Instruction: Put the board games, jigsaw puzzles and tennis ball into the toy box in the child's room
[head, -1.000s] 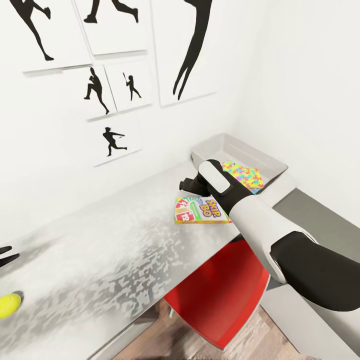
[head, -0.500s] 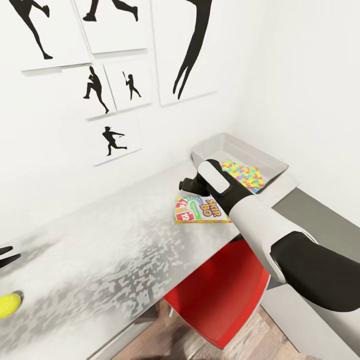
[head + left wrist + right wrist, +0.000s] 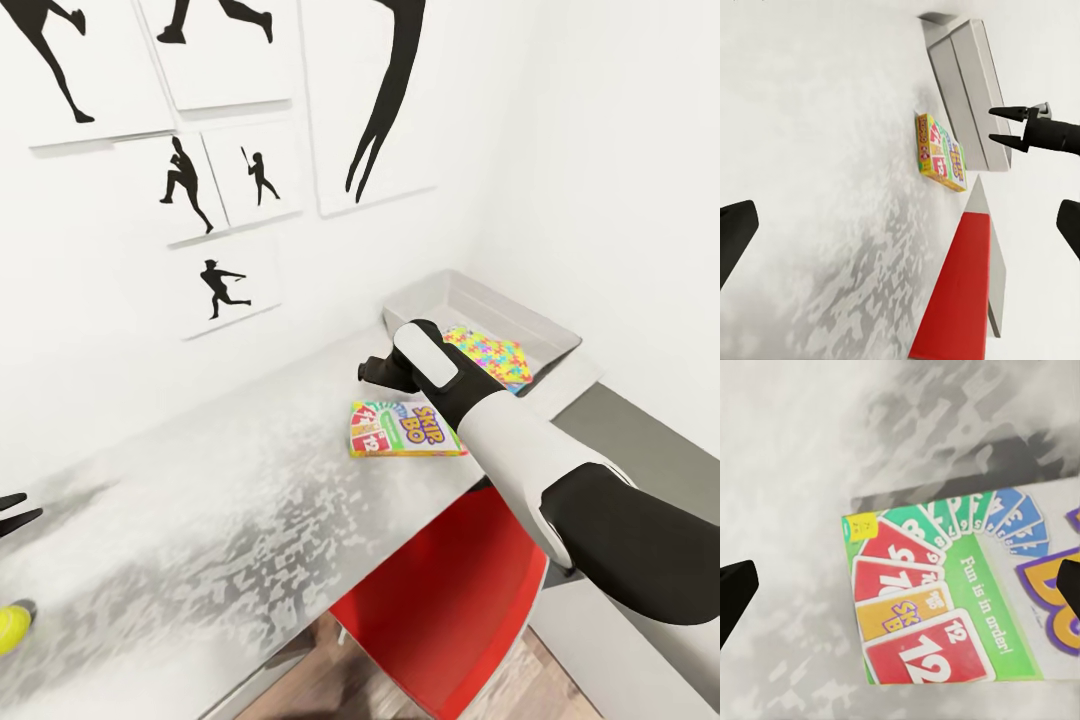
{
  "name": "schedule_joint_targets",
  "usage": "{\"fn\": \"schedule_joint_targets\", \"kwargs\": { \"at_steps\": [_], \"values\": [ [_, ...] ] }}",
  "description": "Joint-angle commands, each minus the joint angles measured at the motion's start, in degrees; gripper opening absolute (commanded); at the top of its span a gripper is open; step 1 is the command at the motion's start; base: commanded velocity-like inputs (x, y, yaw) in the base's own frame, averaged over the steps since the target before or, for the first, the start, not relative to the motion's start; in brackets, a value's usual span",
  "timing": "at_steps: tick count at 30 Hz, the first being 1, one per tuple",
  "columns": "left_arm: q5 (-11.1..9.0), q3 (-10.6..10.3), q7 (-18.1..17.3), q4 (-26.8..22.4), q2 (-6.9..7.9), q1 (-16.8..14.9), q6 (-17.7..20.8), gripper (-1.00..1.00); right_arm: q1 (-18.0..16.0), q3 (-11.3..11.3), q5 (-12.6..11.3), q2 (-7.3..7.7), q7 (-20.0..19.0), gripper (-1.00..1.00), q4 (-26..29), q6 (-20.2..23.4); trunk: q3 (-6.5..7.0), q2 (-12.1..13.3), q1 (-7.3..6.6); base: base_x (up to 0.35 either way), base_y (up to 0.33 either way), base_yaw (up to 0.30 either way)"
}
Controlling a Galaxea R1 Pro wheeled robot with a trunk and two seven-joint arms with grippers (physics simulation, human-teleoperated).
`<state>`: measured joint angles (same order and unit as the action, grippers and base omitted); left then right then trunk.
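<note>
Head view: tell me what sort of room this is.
Likely a child's room: black sports silhouette pictures on the wall, a Skip-Bo game box on the grey desk, and a toy bin holding colourful puzzle sheets.

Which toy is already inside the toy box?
The jigsaw puzzle, the multicolour sheet lying in the toy box. The Skip-Bo game box and tennis ball are on the table.

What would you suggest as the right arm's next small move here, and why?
Probably lower the right end effector straight down to straddle an edge of the Skip-Bo game box. It hovers open above the box, which lies flat on the table beside the toy box, untouched. The right wrist view looks directly down on its cover, with the fingertips at either side.
</note>
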<state>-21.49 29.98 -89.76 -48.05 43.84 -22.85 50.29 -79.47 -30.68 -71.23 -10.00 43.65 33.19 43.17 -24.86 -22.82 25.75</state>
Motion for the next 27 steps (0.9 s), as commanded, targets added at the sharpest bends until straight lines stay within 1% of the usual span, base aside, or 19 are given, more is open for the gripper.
{"fn": "schedule_joint_targets", "kwargs": {
  "at_steps": [1, 12, 27],
  "values": [
    [0.04, -0.01, -0.24, 0.0, 0.02, -0.03, 0.62, 1.0, -0.07, -0.14, -0.4, 0.0, 0.47, 1.0, 0.02, 0.07, -0.09, -0.1, 0.04, 0.022, 0.0, 0.0],
    [0.04, -0.01, -0.24, -0.01, -0.04, -0.04, 0.68, 1.0, -0.07, -0.16, -0.4, 0.0, 0.47, 1.0, -0.1, 0.05, -0.2, -0.1, 0.04, 0.023, 0.0, 0.0],
    [0.04, -0.01, -0.24, 0.02, -0.07, -0.02, 0.68, 1.0, -0.07, -0.16, -0.4, 0.0, 0.48, 1.0, -0.47, -1.4, -1.35, -0.1, 0.04, 0.005, 0.0, 0.0]
  ]
}}
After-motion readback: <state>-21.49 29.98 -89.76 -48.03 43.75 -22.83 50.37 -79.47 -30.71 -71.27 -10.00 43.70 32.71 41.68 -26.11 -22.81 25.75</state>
